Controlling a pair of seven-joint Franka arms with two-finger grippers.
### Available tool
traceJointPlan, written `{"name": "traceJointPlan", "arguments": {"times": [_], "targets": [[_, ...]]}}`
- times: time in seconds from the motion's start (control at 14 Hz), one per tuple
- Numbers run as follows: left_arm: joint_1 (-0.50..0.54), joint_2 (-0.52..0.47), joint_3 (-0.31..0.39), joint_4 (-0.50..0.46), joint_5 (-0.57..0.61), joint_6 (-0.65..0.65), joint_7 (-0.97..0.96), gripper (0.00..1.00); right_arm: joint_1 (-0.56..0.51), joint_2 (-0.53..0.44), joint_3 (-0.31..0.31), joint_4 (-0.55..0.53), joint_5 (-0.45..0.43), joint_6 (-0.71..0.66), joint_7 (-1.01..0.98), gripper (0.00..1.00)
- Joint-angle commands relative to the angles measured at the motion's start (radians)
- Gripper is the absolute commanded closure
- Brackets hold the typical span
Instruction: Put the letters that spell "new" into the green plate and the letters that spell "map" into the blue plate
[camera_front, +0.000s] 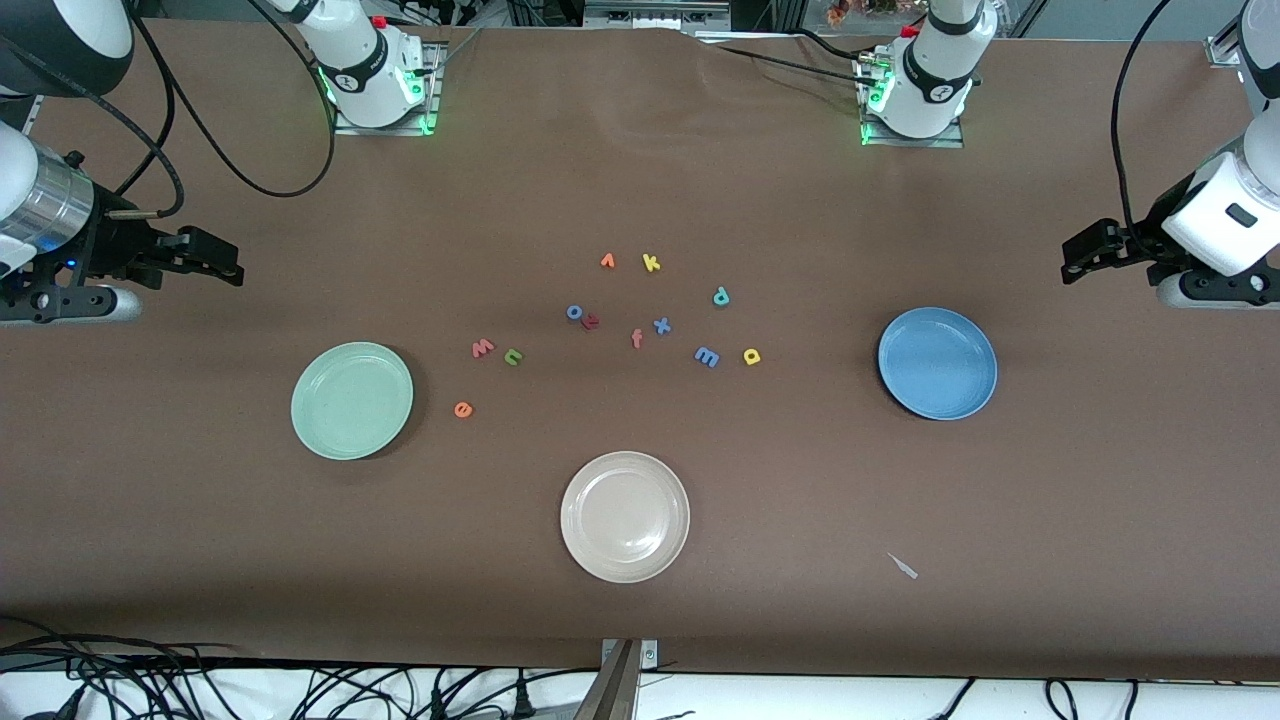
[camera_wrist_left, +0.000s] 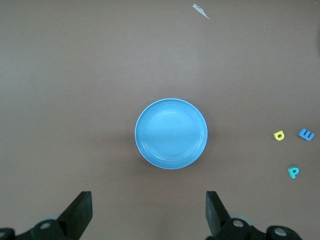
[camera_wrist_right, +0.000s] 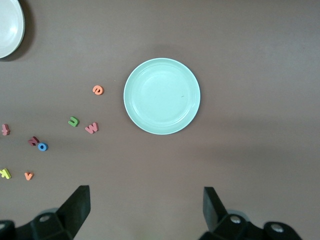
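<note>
- Sitting bare toward the right arm's end of the table: green plate (camera_front: 351, 400), nothing lying in it.
- Sitting bare toward the left arm's end: blue plate (camera_front: 937, 362), likewise holding nothing.
- Resting nearest the front camera, between the other two: beige plate (camera_front: 625, 516), also holding nothing.
- Lying on the table just beside the green plate, toward the middle: salmon-red "w" (camera_front: 482, 348) and green "n" (camera_front: 513, 356) side by side, with orange "e" (camera_front: 462, 409) a little nearer the camera.
- Lying toward the blue plate but well apart from it: blue "m" (camera_front: 707, 356) and yellow "a" (camera_front: 752, 356) close together, teal "p" (camera_front: 721, 296) farther from the camera than both.
- Scattering across the middle of the table: blue "o" (camera_front: 574, 312) touching a dark red letter (camera_front: 591, 321), salmon "f" (camera_front: 636, 339), blue "x" (camera_front: 661, 325), and farthest from the camera a small orange letter (camera_front: 607, 261) beside yellow "k" (camera_front: 651, 263).
- Hovering over bare cloth off the blue plate's end: left gripper (camera_front: 1085, 250), fingers spread wide, gripping nothing; looking straight down on the blue plate in its wrist view.
- Hovering over bare cloth off the green plate's end: right gripper (camera_front: 215, 260), fingers likewise spread wide and carrying nothing; looking down on the green plate.
- Covering the whole table: brown cloth (camera_front: 200, 520), slightly rippling near the arm bases, with a small pale scrap (camera_front: 904, 567) lying nearer the camera than the blue plate.
- Glowing green at both arm bases; black cables (camera_front: 150, 690) trailing along the table's near edge.
</note>
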Motion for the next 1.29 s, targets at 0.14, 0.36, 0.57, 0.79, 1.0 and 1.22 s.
{"name": "traceJointPlan", "arguments": {"times": [0.14,0.36,0.57,0.79,1.0,1.22], "targets": [[0.005,0.012,-0.003,0.026,-0.012,-0.006,0.022,0.00,0.000,-0.024,-0.001,-0.023,0.013,0.000,-0.013,0.00],[0.007,0.012,-0.001,0.026,-0.012,-0.006,0.022,0.00,0.000,-0.024,0.000,-0.032,0.013,0.004,-0.013,0.00],[0.010,0.010,0.000,0.026,-0.012,-0.006,0.022,0.00,0.000,-0.024,0.000,-0.035,0.013,0.004,-0.013,0.00],[0.011,0.010,0.003,0.026,-0.012,-0.006,0.022,0.00,0.000,-0.024,0.000,-0.036,0.013,0.006,-0.013,0.00],[0.011,0.004,0.000,0.026,-0.014,-0.017,0.022,0.00,0.000,-0.024,0.000,-0.038,0.013,0.006,-0.013,0.00],[0.011,0.001,0.000,0.026,-0.014,-0.018,0.022,0.00,0.000,-0.024,0.000,-0.044,0.013,0.010,-0.013,0.00]]}}
